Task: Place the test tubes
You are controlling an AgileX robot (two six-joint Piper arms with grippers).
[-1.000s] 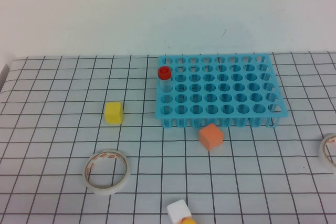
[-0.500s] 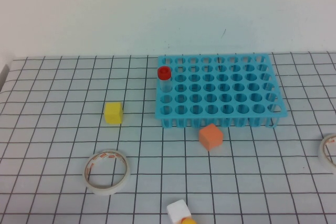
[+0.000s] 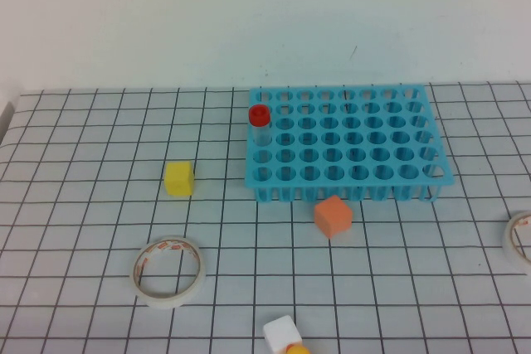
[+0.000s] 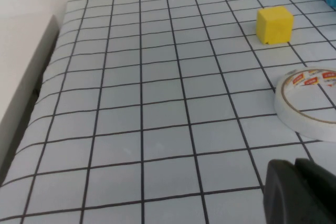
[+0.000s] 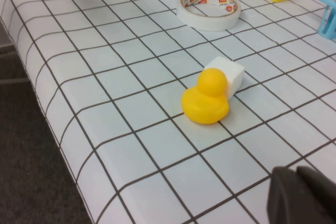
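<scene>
Test tube [image 3: 260, 116]: one, red-capped, standing upright in a hole on the left edge column of the rack, towards the back.
Rack [image 3: 348, 195]: blue, many holes, at the back of the table [image 3: 83, 205], right of centre; every other hole shows empty.
Left gripper [image 4: 294, 174]: jaws clenched on nothing, low over the near left of the table, just beside the tape roll [image 3: 170, 298]; out of the high view.
Right gripper [image 5: 296, 182]: jaws clenched on nothing, by the near edge of the table, near the duck [image 5: 206, 98]; out of the high view.
Loose items: yellow cube [image 3: 179, 178] left of the rack; orange cube [image 3: 333, 215] just in front of it; white block [image 3: 280, 333] touching the duck; second tape roll [image 3: 521, 238] at the right edge.
Change: none over the last second; nothing has shifted in the high view.
Meaning for task: likely a pause or finish, with one tube seated. No further loose tube is in view.
</scene>
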